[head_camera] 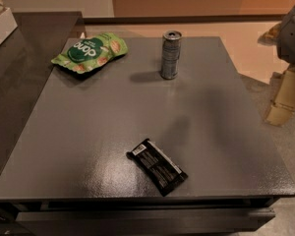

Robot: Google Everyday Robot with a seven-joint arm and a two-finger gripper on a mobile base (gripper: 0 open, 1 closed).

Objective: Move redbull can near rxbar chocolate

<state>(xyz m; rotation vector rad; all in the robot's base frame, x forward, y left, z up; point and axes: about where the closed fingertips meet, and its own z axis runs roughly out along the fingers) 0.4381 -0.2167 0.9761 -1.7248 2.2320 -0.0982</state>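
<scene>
The redbull can point(170, 55) stands upright at the far middle of the grey table point(88, 132), its pull-tab top showing. The rxbar chocolate point(157, 166) lies flat near the front edge, black with small white print, turned diagonally. My gripper point(284, 100) hangs at the right edge of the view, off the table's right side, well apart from both the can and the bar. It holds nothing that I can see.
A flat green snack pouch point(90, 51) lies at the far left of the table. A dark counter point(34, 38) adjoins the table on the left. Beige floor lies behind and to the right.
</scene>
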